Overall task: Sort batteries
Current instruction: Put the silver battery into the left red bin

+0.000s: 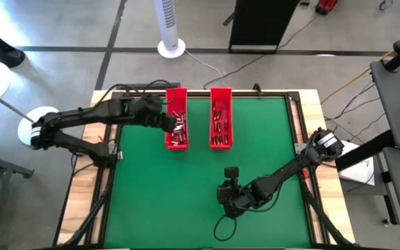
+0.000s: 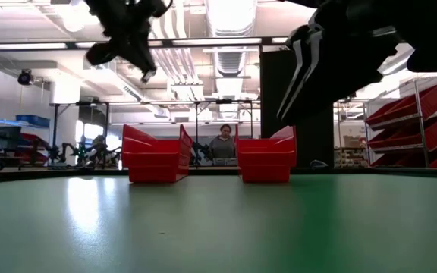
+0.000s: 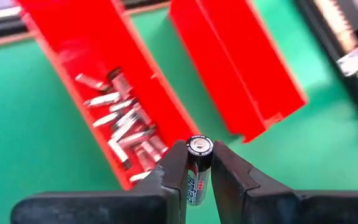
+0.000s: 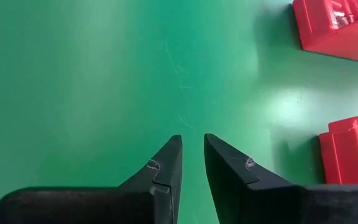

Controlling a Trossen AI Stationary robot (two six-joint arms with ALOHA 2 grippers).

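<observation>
Plainly the sorting is mid-way, as far as one can judge. In the high view two red trays sit side by side at the upper middle of the frame on the green bench (image 1: 186,194): the left tray (image 1: 176,97) holds a heap of batteries (image 1: 179,133) toward its lower end, and the right tray (image 1: 220,101) holds a smaller scatter of them. The left wrist view shows the heap (image 3: 122,121) loose and jumbled in the tray at the upper left of that frame, so a good many seem still to be moved; which kind belongs in which tray cannot be told.

The left pincer (image 3: 199,169) is closed on one battery (image 3: 197,163), a dark-jacketed cell with its silvery cap facing the camera. The fingers (image 3: 174,163) press its sides, one on each flank, with no gap. In the high view this pincer (image 1: 167,121) hangs at the left tray's left wall; the low view shows it high at the upper left of the frame, well above the trays, so the battery is lifted clear and not yet set down.

The right pincer (image 4: 192,160) is slightly parted, a narrow gap between its tips, holding nothing. It waits over bare bench at the lower middle of the high view (image 1: 229,186), well apart from both trays.
</observation>
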